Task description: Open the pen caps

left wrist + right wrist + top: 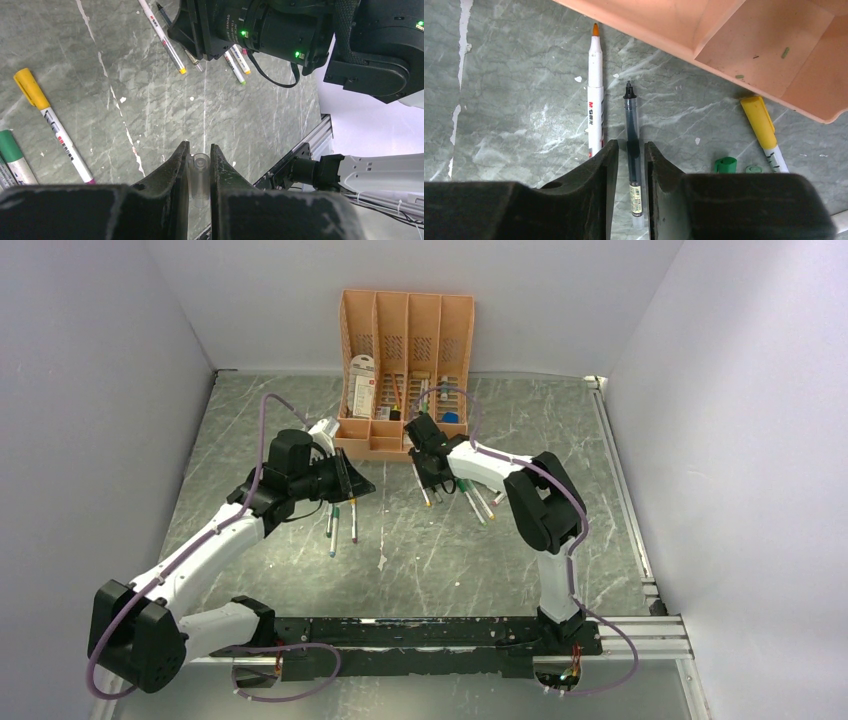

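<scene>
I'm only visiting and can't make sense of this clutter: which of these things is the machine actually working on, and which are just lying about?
Part of the job:
clear cap in the left gripper; dark pen within the right gripper; yellow-capped pen; green-capped pen.

Just lying about:
peach organiser; card packets in it.

left arm (215,540): stretched forward from its base, wrist turned toward the middle
left gripper (200,165): jaws pinched on a clear cap (201,175)
right arm (545,505): elbow up high, forearm reaching forward-left
right gripper (631,150): pointing down, jaws parted just a little
</scene>
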